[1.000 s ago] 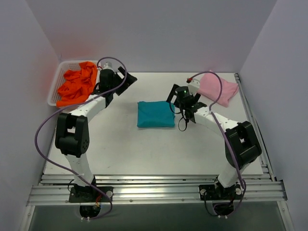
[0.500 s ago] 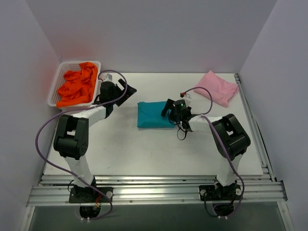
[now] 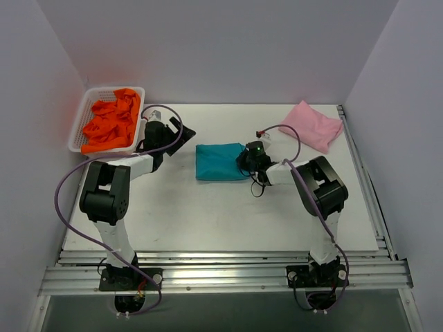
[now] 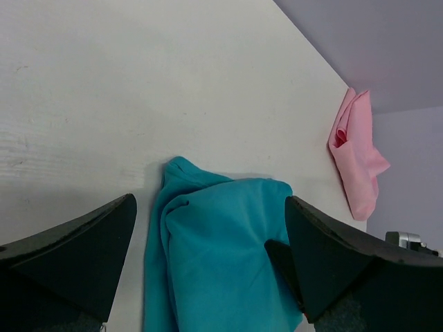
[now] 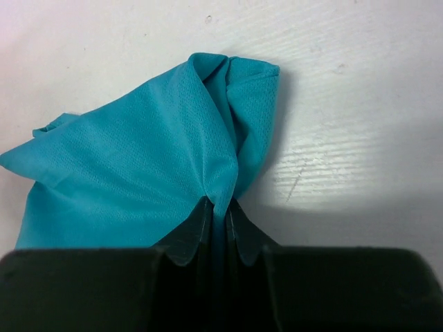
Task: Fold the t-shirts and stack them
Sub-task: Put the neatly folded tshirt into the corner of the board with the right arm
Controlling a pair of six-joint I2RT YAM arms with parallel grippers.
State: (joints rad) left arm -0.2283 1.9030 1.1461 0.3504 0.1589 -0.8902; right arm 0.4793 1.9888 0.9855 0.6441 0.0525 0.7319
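Orange t-shirts (image 3: 111,124) fill white lattice basket (image 3: 80,119)
Right claw (image 5: 218,207) pinches teal t-shirt (image 3: 218,161) on white desk (image 3: 208,214); left claw (image 4: 209,207) gapes wide; pink t-shirt (image 3: 315,126) near lilac wall (image 3: 387,69).

The teal t-shirt (image 5: 138,159) is matt cloth with a fine pinhole knit. The bench (image 5: 346,104) is matt white, faintly grained.

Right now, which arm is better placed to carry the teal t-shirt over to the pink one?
Right, likely: the right claw is shut on the teal t-shirt, and the pink t-shirt lies on its side. The left claw is open, holding nothing.
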